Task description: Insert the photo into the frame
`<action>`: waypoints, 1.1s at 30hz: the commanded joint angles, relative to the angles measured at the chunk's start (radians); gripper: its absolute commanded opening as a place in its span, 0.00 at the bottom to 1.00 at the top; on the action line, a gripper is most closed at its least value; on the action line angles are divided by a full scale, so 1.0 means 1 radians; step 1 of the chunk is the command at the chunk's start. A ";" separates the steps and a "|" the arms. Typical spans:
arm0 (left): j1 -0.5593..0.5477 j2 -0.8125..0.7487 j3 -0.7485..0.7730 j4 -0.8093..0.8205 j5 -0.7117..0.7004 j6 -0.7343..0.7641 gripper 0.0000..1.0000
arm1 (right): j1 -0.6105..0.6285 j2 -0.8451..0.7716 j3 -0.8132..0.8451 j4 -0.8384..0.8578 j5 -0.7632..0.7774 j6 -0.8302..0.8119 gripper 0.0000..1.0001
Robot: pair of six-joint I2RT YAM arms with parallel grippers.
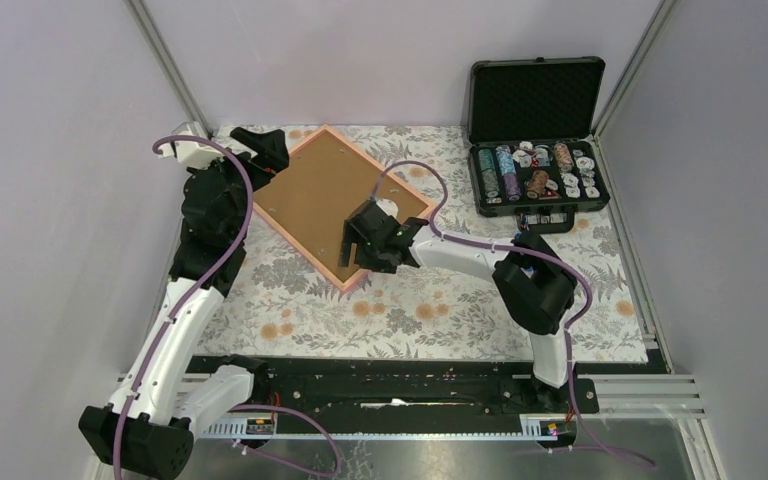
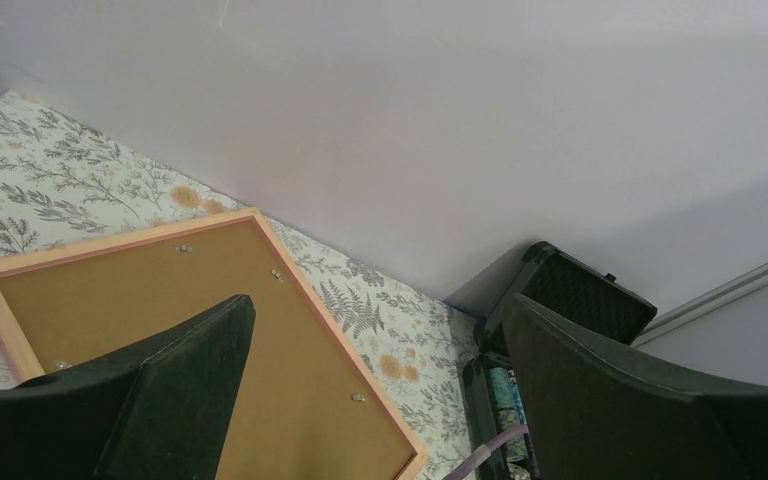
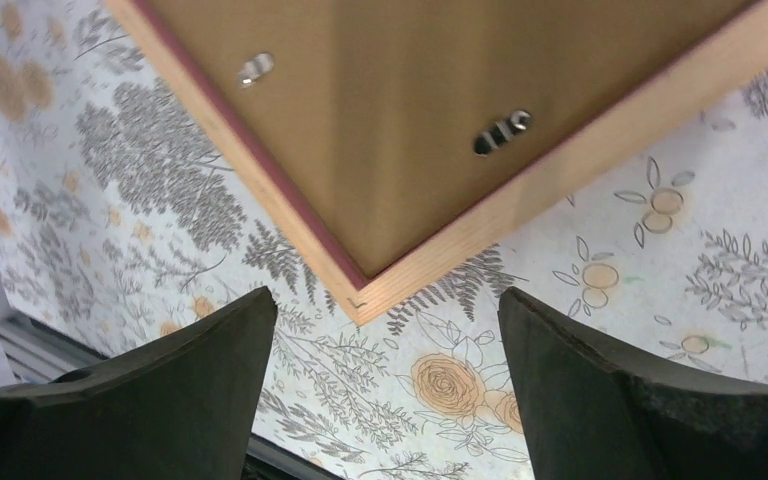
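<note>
The frame (image 1: 300,247) lies face down on the floral cloth at the back left, its pink border around a brown backing board (image 1: 335,198) held by small metal tabs (image 3: 503,130). The photo is not in view. My left gripper (image 1: 270,155) is open and empty, above the frame's far left side; its view shows the border (image 2: 352,350) and the board (image 2: 160,290) below the left gripper (image 2: 378,305). My right gripper (image 1: 352,262) is open and empty just above the frame's near corner (image 3: 362,298), which sits between the two fingers of the right gripper (image 3: 388,300).
An open black case (image 1: 537,170) with poker chips stands at the back right, also in the left wrist view (image 2: 580,290). Grey walls close in the table on three sides. A metal rail (image 1: 410,385) runs along the near edge.
</note>
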State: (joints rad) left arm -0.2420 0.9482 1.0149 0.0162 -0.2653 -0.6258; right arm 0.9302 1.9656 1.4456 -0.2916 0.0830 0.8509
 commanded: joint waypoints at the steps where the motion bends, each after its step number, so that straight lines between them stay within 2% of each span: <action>1: 0.000 -0.024 0.028 0.037 -0.009 0.006 0.99 | 0.007 -0.007 -0.025 0.035 0.090 0.211 0.86; 9: 0.000 -0.027 0.026 0.040 -0.025 0.016 0.99 | 0.009 0.036 -0.032 0.026 0.237 0.277 0.74; 12: 0.000 -0.032 0.030 0.040 -0.018 0.017 0.99 | 0.010 0.063 -0.026 0.012 0.249 0.297 0.66; 17: 0.000 -0.032 0.021 0.044 -0.018 0.011 0.99 | 0.016 0.102 -0.016 0.011 0.263 0.311 0.60; 21: -0.003 -0.035 0.030 0.043 -0.012 0.014 0.99 | 0.017 0.111 -0.026 -0.009 0.261 0.297 0.49; 25: -0.005 -0.042 0.027 0.041 -0.015 0.012 0.99 | 0.018 0.063 -0.120 0.017 0.263 0.205 0.33; 27: -0.006 -0.047 0.025 0.040 -0.014 0.012 0.99 | 0.014 0.040 -0.161 0.026 0.268 0.129 0.20; 30: -0.009 -0.053 0.032 0.029 -0.013 0.013 0.99 | -0.015 0.004 -0.212 0.034 0.190 0.007 0.01; 33: -0.012 -0.061 0.033 0.029 -0.006 0.010 0.99 | -0.065 -0.043 -0.296 0.074 0.067 -0.139 0.00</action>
State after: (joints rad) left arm -0.2485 0.9142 1.0149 0.0158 -0.2707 -0.6250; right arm 0.9169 1.9778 1.2549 -0.1593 0.2703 0.9829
